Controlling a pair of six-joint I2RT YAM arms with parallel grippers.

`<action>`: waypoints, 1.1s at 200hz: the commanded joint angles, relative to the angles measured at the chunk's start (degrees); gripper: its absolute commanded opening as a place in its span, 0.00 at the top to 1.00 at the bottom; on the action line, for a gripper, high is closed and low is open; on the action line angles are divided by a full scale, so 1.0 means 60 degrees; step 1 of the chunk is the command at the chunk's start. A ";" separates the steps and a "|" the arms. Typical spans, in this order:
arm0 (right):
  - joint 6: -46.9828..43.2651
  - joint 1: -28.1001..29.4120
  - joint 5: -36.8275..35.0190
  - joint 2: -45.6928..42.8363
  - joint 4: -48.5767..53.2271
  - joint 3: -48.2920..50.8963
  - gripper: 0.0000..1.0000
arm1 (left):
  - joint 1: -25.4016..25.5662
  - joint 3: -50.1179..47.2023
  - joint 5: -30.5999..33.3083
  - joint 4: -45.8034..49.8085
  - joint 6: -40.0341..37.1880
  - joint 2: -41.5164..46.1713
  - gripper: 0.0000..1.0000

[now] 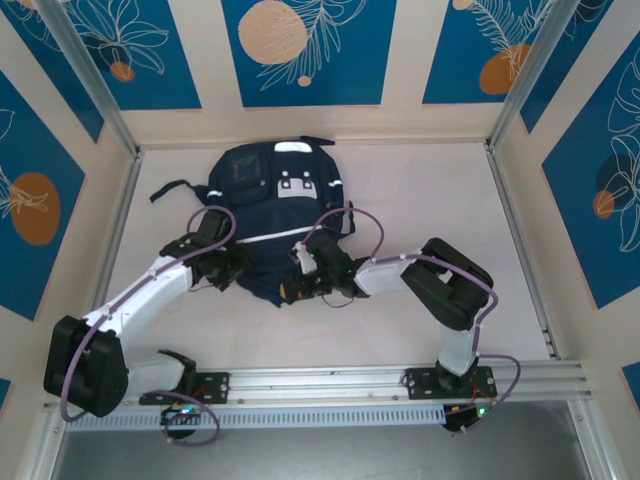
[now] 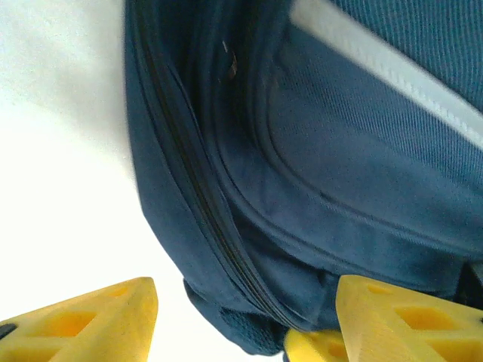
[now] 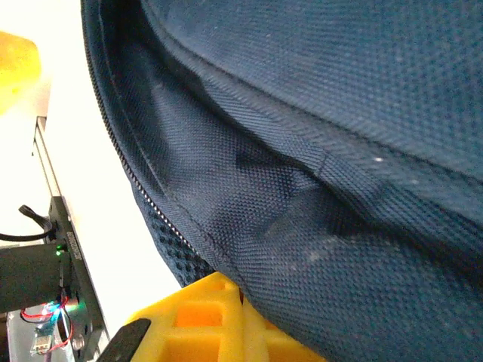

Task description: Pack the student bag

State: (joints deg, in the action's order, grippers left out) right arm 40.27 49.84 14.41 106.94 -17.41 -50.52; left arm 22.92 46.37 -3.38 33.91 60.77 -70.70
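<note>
Apparently at the opening stage: the large dark navy fabric student bag [image 1: 280,190] with white stripes lies flat mid-table, towards the far wall, its black zip [image 2: 204,219] open. The left gripper [image 2: 243,286] has its yellow jaws parted either side of a bottom corner (gripping nothing), while the right gripper [image 3: 215,298] is closed, seemingly pinching the near hem. The next move likely calls for spreading the bag's mouth. Bare pale tabletop [image 1: 440,210] leaves room on the right.

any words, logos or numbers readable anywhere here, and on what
No text can be read.
The white patch on the student bag has dark marks, too small to read.
The wall panels carry only leaf and circle art, no words.
</note>
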 commanded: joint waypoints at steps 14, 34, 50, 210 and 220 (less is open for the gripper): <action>-0.0019 0.0363 -0.0149 0.0679 0.1171 -0.0251 1.00 | 0.0372 -0.0246 -0.0303 0.0000 0.0398 -0.0355 0.37; 0.0039 0.0392 -0.0302 0.0549 0.1313 -0.0226 1.00 | 0.0526 -0.0362 -0.0270 -0.0197 0.0455 -0.0709 0.39; 0.0092 0.0392 -0.0419 0.0431 0.1358 -0.0129 1.00 | 0.0531 -0.0380 -0.0182 -0.0230 0.0375 -0.0944 0.47; -0.0755 -0.1018 -0.2018 -0.1620 0.2880 0.2068 1.00 | -0.0370 -0.0395 0.1401 0.0630 -0.0434 -0.0416 1.00; -0.0754 -0.1259 -0.2142 -0.1773 0.2878 0.2131 1.00 | -0.0413 -0.0446 0.1482 0.0696 -0.0432 -0.0273 1.00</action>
State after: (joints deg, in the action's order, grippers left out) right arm 37.17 45.89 6.31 96.31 -11.25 -41.17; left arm 21.41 44.69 1.65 34.33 59.13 -74.89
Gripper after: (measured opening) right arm 0.048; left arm 0.040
